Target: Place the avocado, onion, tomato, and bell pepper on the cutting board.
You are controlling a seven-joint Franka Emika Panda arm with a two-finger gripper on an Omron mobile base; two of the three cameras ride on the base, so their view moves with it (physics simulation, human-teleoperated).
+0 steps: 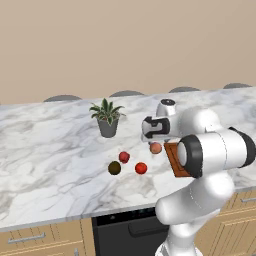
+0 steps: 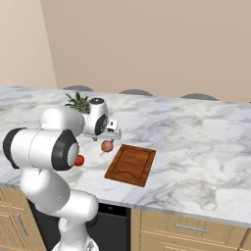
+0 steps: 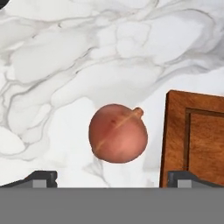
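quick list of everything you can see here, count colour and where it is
onion: 1, pale pinkish-tan, on the counter just off the cutting board's edge, under the gripper
tomato: 1, bright orange-red, on the counter toward its front edge
bell pepper: 1, darker crimson, on the counter between the plant and the tomato
avocado: 1, dark olive-brown, on the counter beside the tomato
cutting board: 1, reddish-brown wood, flat on the counter, nothing on it
potted plant: 1, spiky green in a grey pot, further back on the counter
counter: 1, white-grey marble, over wooden cabinets
gripper: 1, dark tips, open, above the onion, holding nothing
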